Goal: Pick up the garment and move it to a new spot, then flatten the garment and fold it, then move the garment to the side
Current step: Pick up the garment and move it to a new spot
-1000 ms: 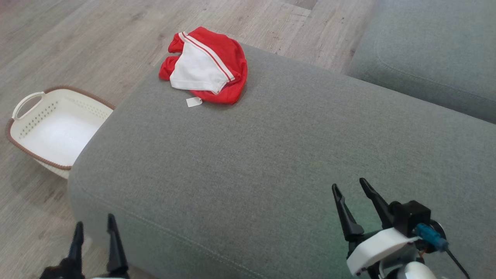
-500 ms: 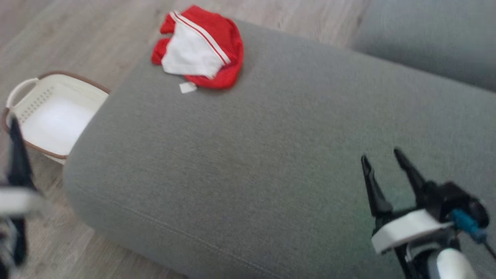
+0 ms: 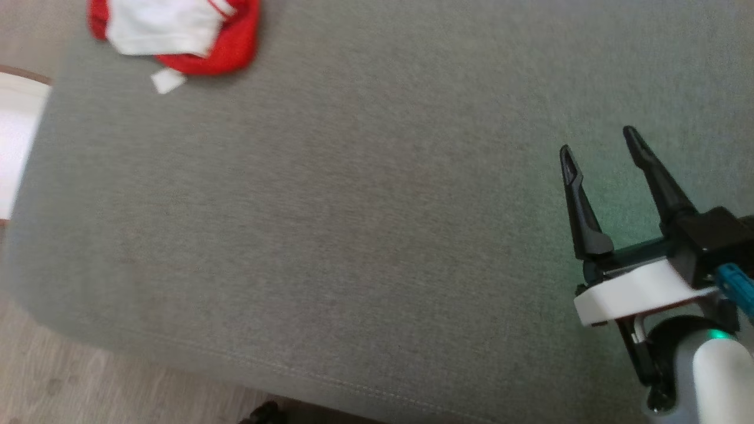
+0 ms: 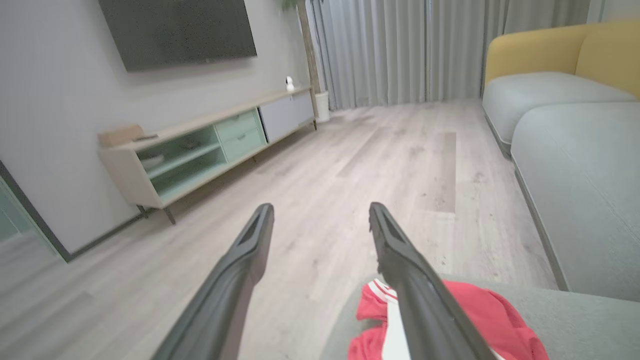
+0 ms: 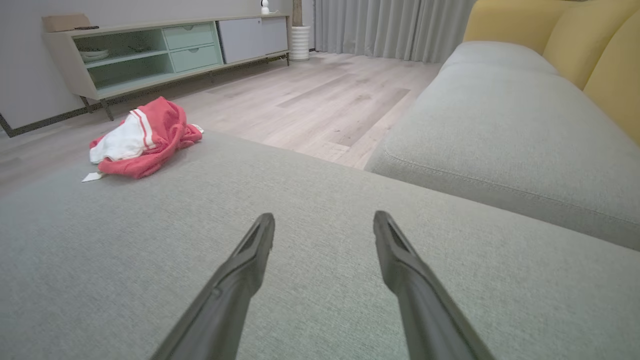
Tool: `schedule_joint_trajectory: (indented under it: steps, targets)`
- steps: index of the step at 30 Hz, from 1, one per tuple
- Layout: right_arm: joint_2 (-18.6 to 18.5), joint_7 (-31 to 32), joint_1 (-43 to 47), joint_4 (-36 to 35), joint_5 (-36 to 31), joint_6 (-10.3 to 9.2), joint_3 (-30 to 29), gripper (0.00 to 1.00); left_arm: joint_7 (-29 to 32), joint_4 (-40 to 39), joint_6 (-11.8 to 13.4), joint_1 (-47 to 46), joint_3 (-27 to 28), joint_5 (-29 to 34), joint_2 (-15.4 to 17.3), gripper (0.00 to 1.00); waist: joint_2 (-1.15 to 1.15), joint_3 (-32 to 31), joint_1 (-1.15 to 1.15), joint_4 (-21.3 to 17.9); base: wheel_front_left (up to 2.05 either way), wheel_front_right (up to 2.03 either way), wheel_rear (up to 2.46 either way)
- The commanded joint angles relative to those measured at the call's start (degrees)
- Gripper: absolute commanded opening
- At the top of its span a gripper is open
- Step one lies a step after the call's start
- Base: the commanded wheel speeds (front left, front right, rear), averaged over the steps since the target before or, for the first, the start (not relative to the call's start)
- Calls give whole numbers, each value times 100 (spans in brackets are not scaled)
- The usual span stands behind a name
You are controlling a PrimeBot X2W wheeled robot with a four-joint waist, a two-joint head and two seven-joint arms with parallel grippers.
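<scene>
Since half a second ago my head view has swung down and to the right. The things themselves have not shifted; the camera has. The garment (image 3: 177, 35), a crumpled red heap with a white panel, now sits in the top left corner of that view, where before it lay near the top middle. It still lies on the far left corner of the grey cushion (image 3: 353, 206), with its small white tag (image 3: 166, 80) on the fabric just beside it. The basket (image 3: 15, 135) has shrunk to a pale sliver at the left edge. The wooden floor (image 3: 88, 383) shows as a strip along the bottom left. My right gripper (image 3: 598, 141) stands higher in the view than before, over the right part of the cushion, well apart from the garment. Its two dark fingers are spread wide with nothing between them, and I cannot tell whether the tips touch the fabric. In the left wrist view my left gripper (image 4: 321, 210) is spread just as wide and holds nothing. It points out over the floor, and the garment shows low in that view, partly hidden behind one finger, at the cushion's edge.
</scene>
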Motion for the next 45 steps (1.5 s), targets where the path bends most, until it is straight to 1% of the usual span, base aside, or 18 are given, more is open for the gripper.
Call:
schedule_joint_trajectory:
  steps: [1,3,7,10,15,20,24,25,26,27,28,29,33,38,41,42,45]
  targets:
    - [-22,51,-125,-314,-41,39,179,100,42,169,-17,-301,179,-26,134,100,0,551,-2,-408,0,0,0]
    - [-22,102,-113,-430,-73,39,172,100,98,610,-134,-515,41,-80,-116,100,0,730,-2,-460,0,0,0]
    - [-22,169,-113,-639,-183,39,114,100,264,1363,-524,-787,-272,-207,-602,100,0,1048,-2,-515,0,0,0]
    - [-22,184,-111,-756,-226,39,96,100,356,1813,-698,-925,-424,-256,-858,100,0,1226,-2,-539,0,0,0]
    - [-22,165,-98,-839,-192,39,105,100,616,2446,-954,-1131,-578,-360,-1091,100,0,1426,-2,-578,0,0,0]
    - [-22,138,-91,-854,-190,39,119,100,714,2921,-1072,-1285,-651,-410,-1194,100,0,1525,-2,-644,0,0,0]
    - [-22,117,-109,-859,-194,39,112,100,924,3272,-1140,-1339,-732,-456,-1280,100,0,1570,-2,-706,0,0,0]
    - [-22,110,-113,-858,-191,39,106,100,982,3342,-1163,-1355,-755,-465,-1290,78,0,1580,-2,-716,0,0,0]
    - [-22,100,-119,-851,-188,39,99,100,999,3394,-1184,-1376,-773,-467,-1291,40,0,1588,-2,-723,0,0,0]
    - [-22,88,-126,-839,-184,39,90,100,975,3435,-1197,-1399,-782,-466,-1293,11,0,1591,-2,-728,0,0,0]
    - [-22,88,-126,-839,-184,39,90,100,975,3435,-1197,-1399,-782,-466,-1293,11,0,1591,-2,-728,0,0,0]
    - [-22,73,-137,-823,-180,39,78,100,929,3472,-1203,-1423,-789,-456,-1292,0,0,1587,-2,-730,0,0,0]
    - [-22,-10,-201,-729,-127,39,59,100,607,3566,-1156,-1546,-818,-338,-1194,0,0,1485,-2,-732,0,0,0]
    - [-22,-177,-287,-468,48,39,116,100,303,3667,-1134,-1691,-910,-138,-956,0,0,1150,-2,-779,0,0,0]
    - [-22,-315,-338,-239,190,39,127,100,110,3663,-1115,-1787,-963,-15,-796,0,0,809,-2,-867,0,0,0]
    - [-22,-420,-347,-49,313,39,108,100,51,3634,-1126,-1850,-1030,76,-704,0,0,543,-2,-942,0,0,0]
    - [-22,-603,-302,285,495,39,48,100,78,3517,-1184,-1941,-1176,201,-635,0,0,71,-2,-1076,0,0,0]
